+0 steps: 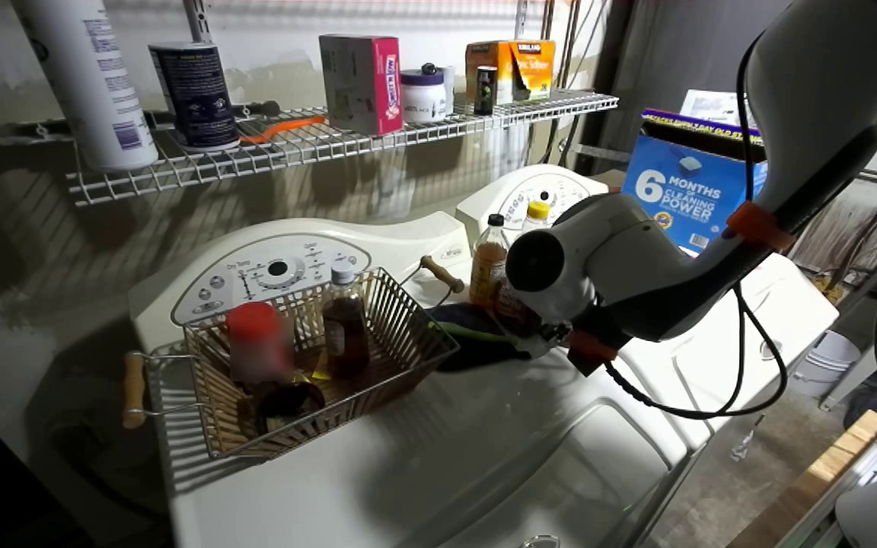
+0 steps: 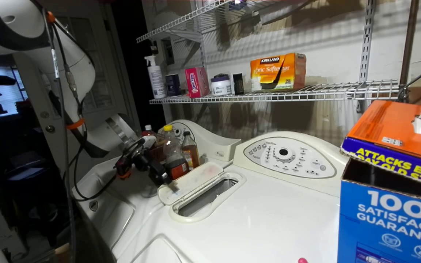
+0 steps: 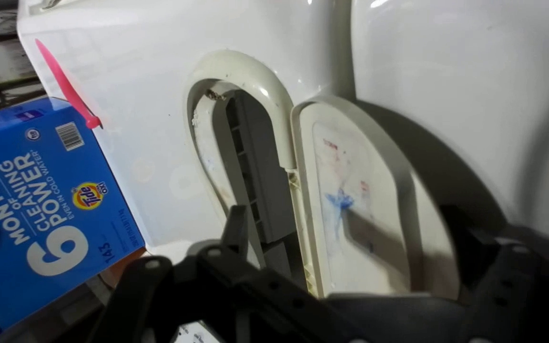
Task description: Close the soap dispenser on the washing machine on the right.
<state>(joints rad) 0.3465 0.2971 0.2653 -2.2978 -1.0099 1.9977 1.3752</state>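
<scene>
The soap dispenser flap is a narrow white piece folded back on its hinge, stained inner side up. It also shows in the wrist view. Beside it the dark slot is uncovered; it shows in the wrist view too. Both are on the white top of the washing machine with the oval dial panel. My gripper is open in the wrist view, its fingers apart with the flap seen between them. In an exterior view, my gripper is just above the flap's outer edge; contact cannot be told.
Bottles stand close behind my gripper. A blue detergent box stands on the machine's far side, near a pink stick. A wire basket with bottles sits on the neighbouring machine. A wire shelf hangs above.
</scene>
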